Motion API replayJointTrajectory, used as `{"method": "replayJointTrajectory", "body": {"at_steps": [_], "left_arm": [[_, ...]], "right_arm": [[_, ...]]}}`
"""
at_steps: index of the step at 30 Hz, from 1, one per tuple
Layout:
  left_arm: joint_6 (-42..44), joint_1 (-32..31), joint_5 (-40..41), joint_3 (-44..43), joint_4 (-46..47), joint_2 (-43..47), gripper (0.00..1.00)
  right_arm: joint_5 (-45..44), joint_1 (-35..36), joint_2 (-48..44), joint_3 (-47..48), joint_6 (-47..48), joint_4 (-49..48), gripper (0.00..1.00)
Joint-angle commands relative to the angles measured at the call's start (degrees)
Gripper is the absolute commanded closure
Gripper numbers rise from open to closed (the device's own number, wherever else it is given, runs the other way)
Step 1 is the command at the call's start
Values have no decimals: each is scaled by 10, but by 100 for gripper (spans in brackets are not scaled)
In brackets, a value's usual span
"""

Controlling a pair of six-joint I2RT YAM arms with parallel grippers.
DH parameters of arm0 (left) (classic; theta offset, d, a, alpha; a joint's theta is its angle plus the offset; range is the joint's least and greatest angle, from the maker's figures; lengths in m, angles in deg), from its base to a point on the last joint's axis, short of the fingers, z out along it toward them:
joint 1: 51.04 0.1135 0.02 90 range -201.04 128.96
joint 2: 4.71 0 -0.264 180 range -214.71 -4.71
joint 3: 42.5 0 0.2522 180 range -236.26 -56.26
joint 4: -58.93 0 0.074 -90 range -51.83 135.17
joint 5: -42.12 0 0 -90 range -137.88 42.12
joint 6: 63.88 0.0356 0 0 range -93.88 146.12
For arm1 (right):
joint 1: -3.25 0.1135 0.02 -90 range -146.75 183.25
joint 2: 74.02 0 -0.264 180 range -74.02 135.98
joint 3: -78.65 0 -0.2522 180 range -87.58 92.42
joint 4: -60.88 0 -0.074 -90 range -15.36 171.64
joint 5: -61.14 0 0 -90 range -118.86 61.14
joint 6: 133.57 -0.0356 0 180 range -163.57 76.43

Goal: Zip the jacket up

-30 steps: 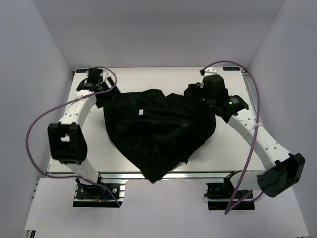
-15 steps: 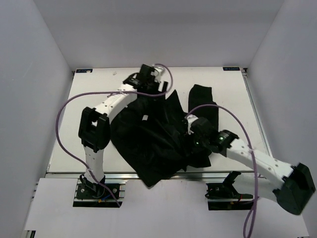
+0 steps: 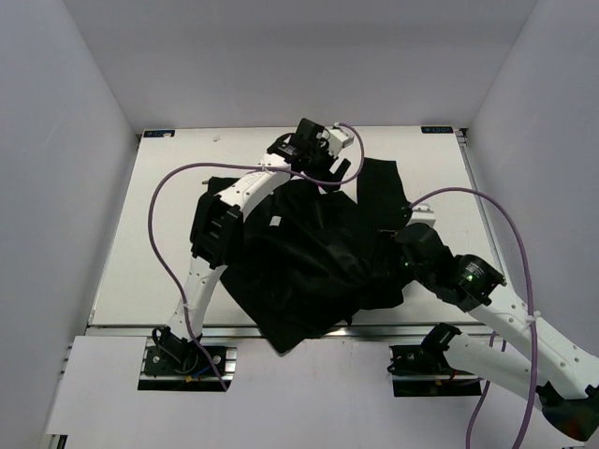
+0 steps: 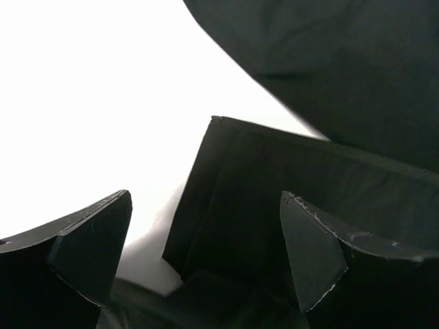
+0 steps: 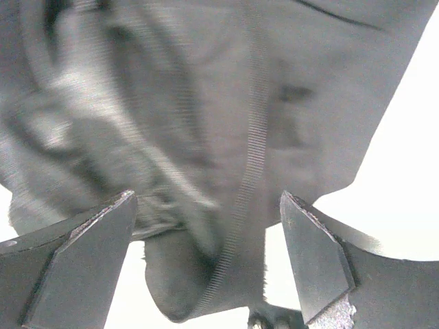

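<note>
**While Both Grippers Gape, the Jacket Lies Crumpled Mid-Table**

Though the white table [image 3: 140, 243] is broad, most of its middle is covered by the jacket [image 3: 309, 271], a black heap of folds. One pointed corner of it reaches over the near edge between the two arm bases. A sleeve [image 3: 379, 187] sticks out toward the far right. From above, the fabric is too dark and rumpled to tell how the front closure lies.

The left arm [image 3: 234, 196] stretches from its base across the jacket's left side to the far edge of the heap. The right arm [image 3: 510, 313] bends in from the near right, its wrist at the jacket's right border. A purple cable [image 3: 161, 234] loops beside each arm.

In the left wrist view, the left gripper [image 4: 206, 199] has its fingers spread wide with nothing between them. It hovers above a flat, straight-edged fold of black cloth, with bare table to the left. The right gripper [image 5: 207, 197] is likewise spread wide and holds nothing; it hangs well above bunched fabric.

Down that fabric runs a narrow ribbed strip [image 5: 252, 157], seemingly zipper tape, ending just between the fingers. A tiny pale mark [image 3: 272, 223] shows on the jacket's left half.
</note>
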Motion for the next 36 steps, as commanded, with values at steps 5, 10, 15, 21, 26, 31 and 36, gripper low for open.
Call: {"method": "replayJointTrajectory", "body": {"at_steps": [5, 10, 15, 21, 26, 31, 36], "left_arm": [[34, -13, -58, 26, 22, 6, 2], [-2, -14, 11, 70, -16, 1, 3], [-88, -14, 99, 247, 59, 86, 100], [-206, -13, 354, 402, 176, 242, 100], [-249, -10, 523, 441, 220, 392, 100], [-308, -8, 672, 459, 169, 476, 100], [-427, -1, 795, 505, 68, 584, 100]], "right_arm": [[-108, -15, 35, 8, -115, 95, 11], [-85, -49, 73, -24, -111, 64, 13], [-83, -86, 131, -24, -75, -22, 93], [-129, -94, 213, 103, 81, -133, 100], [-74, -95, 284, 312, 320, -260, 100], [53, -94, 384, 550, 443, -237, 100], [105, -94, 453, 606, 486, -304, 100]]}}
